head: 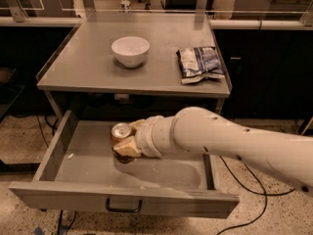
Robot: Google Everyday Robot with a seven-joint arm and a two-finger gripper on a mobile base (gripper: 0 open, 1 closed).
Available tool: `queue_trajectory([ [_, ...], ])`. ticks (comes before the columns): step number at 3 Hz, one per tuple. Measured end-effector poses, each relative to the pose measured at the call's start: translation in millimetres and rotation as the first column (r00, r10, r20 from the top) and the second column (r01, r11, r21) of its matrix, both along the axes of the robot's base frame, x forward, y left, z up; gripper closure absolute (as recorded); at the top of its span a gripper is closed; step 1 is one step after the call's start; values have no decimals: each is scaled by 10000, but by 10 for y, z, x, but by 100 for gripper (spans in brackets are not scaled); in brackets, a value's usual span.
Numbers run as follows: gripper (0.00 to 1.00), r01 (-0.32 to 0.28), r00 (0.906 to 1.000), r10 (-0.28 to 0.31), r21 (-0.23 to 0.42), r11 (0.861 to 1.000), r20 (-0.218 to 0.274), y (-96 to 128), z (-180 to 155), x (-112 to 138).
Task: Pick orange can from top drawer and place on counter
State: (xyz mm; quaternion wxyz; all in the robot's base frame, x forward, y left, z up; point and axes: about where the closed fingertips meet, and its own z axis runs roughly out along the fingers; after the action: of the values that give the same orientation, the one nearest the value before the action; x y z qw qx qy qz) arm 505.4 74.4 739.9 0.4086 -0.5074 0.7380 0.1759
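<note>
The top drawer [122, 197] is pulled fully open below the counter [88, 67]. The orange can [121, 131], with its silver top and pull tab facing up, stands upright in the drawer's middle, lifted a little above the drawer floor with a shadow under it. My gripper [126, 142] reaches in from the right on a thick white arm and is shut on the can, its pale fingers [128, 146] wrapped around the can's lower body. Most of the can's orange-brown side is hidden by the fingers.
A white bowl [130, 51] stands on the counter at centre left. A crumpled chip bag [200, 62] lies at the counter's right edge. A small white scrap [71, 155] lies in the drawer's left part. Black cables trail on the speckled floor at right.
</note>
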Motion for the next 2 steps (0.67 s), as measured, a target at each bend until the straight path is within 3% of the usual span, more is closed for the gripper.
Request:
queue_trajectory([
  [2,100,-102,9999,102,-4,9999,135,98,246,-11],
])
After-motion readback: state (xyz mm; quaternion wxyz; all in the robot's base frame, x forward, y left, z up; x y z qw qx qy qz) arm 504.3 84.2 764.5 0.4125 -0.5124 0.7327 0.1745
